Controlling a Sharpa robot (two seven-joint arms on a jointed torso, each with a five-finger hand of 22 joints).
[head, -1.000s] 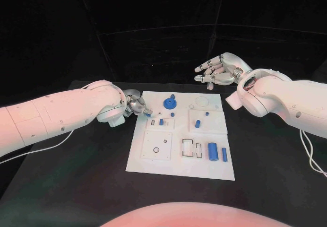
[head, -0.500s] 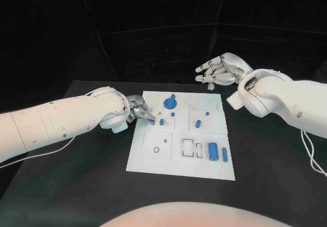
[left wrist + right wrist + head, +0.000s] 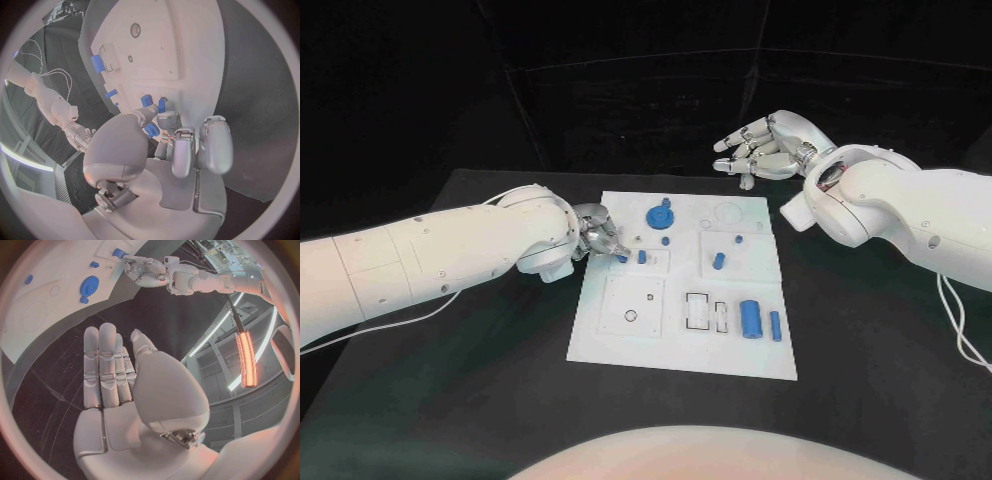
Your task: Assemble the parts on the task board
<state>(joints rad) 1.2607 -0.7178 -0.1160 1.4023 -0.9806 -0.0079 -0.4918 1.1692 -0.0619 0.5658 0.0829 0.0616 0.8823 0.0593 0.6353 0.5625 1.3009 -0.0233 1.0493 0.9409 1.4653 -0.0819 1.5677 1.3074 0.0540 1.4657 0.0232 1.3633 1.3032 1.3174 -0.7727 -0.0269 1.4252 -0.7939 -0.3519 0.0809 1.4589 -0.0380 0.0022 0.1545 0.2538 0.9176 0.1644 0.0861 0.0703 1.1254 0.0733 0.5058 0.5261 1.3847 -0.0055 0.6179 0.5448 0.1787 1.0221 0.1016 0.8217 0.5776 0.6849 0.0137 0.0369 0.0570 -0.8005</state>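
A: Head view first. Where does the part sit relative to the hands?

B: The left hand [image 3: 596, 232] is at the left edge of the white flat task board [image 3: 687, 290], pinching a small blue plastic peg [image 3: 620, 258] in its fingertips, just beside the small blue upright piece [image 3: 642, 257] standing in the upper-left square plate. The peg points down and toward the board's middle, so the seat lies just beyond the fingertips. The right hand [image 3: 759, 148] hangs past the board's far edge, fingers loosely spread, holding nothing; the left is far nearer.

A: And against the earlier head pictures?

B: The left hand has crept inward and nearer a little; the right hand hasn't budged.

A: Left wrist view?

B: The left hand [image 3: 178, 150] has fingers curled round the blue peg [image 3: 152, 131], close to two blue pieces [image 3: 153, 102] standing on the board [image 3: 181, 60].

A: Right wrist?

B: The right hand [image 3: 119, 372] lies flat and empty, well apart from the blue gear-shaped wheel [image 3: 90, 285].
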